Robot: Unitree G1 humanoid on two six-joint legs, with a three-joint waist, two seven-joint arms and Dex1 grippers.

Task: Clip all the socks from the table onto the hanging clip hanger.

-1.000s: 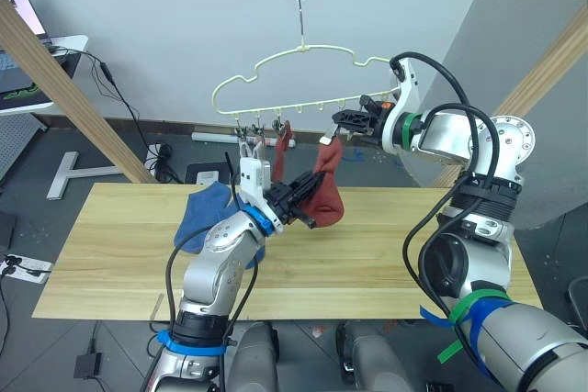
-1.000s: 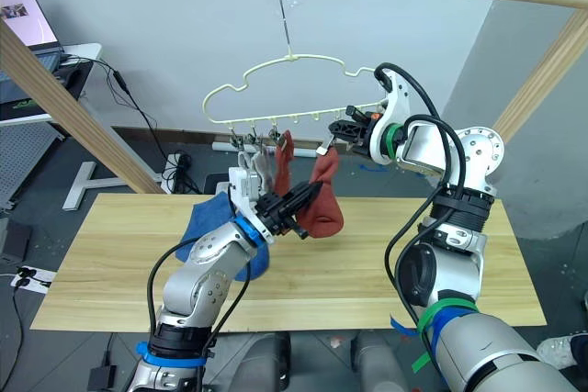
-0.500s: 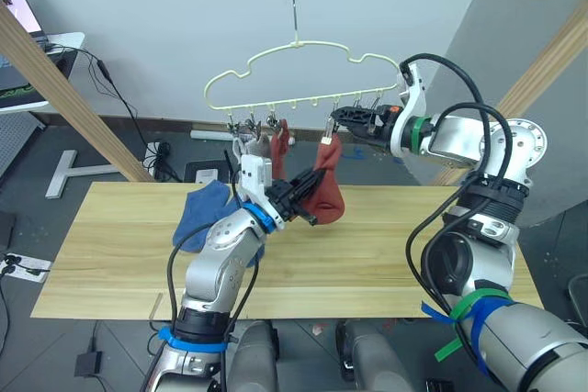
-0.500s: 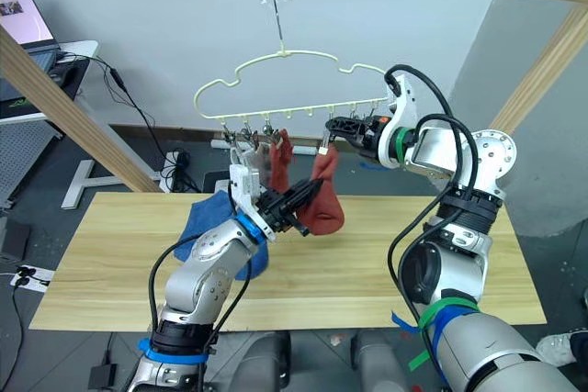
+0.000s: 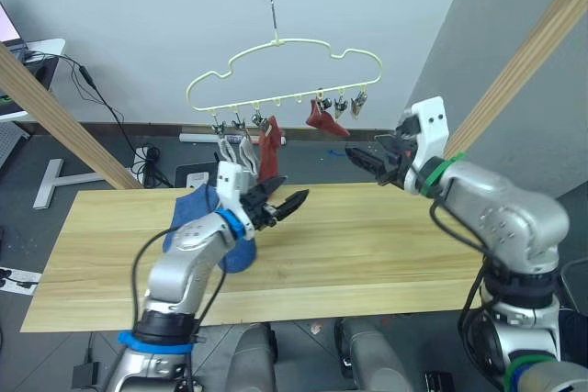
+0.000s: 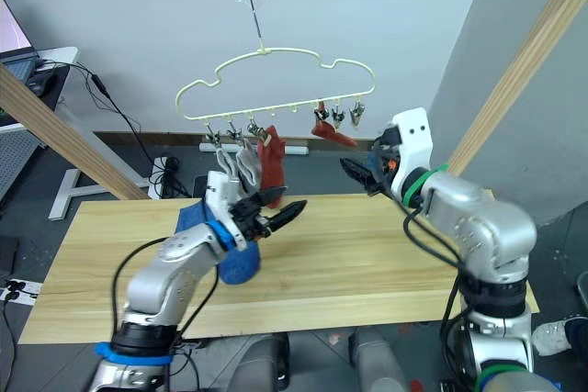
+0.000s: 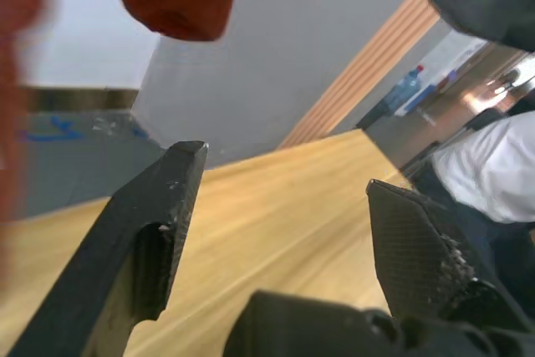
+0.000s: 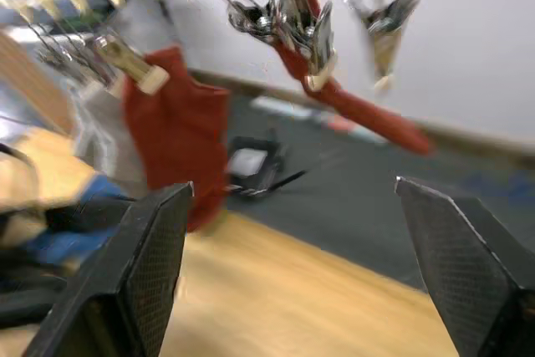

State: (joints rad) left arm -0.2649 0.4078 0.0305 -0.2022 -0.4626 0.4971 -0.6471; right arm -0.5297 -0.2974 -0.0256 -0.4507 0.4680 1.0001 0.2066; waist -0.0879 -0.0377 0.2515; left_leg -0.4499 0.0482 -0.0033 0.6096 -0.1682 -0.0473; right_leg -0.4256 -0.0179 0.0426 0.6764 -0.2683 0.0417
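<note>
Head stereo looks down; right wrist camera faces clip hanger (image 5: 285, 71).

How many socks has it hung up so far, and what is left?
Four hang from the clip hanger: two grey socks and two rust red socks. Both the left gripper and right gripper are open and empty. Blue socks still lie on the table.

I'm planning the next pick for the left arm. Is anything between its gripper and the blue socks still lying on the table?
Nothing visible blocks it. The left gripper is open and empty above the table, and the blue socks lie right beside that arm's wrist, partly behind its forearm. The gripper points away from them, so it would likely have to turn back.
</note>
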